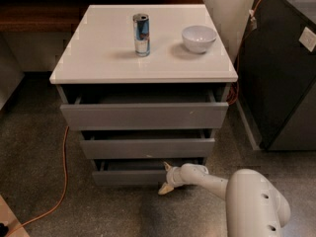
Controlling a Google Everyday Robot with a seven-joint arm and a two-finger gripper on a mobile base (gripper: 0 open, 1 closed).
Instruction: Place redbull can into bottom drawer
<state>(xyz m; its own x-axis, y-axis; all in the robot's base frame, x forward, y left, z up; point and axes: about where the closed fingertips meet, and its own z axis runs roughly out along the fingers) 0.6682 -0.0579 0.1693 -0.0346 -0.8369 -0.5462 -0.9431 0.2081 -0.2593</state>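
The redbull can [141,34] stands upright on the white cabinet top [98,53], left of a white bowl [199,38]. All three grey drawers are slightly open. The bottom drawer [129,176] is the lowest and shows a narrow dark gap above its front. My gripper [166,178] is low at the right end of the bottom drawer's front panel. Its two cream fingers are spread, one at the panel's top edge and one [164,189] near the floor. It holds nothing.
The middle drawer [147,147] and top drawer [143,114] jut out above the gripper. A dark cabinet [284,73] stands to the right. An orange cable [61,181] runs along the speckled floor at left. My white arm [247,196] fills the lower right.
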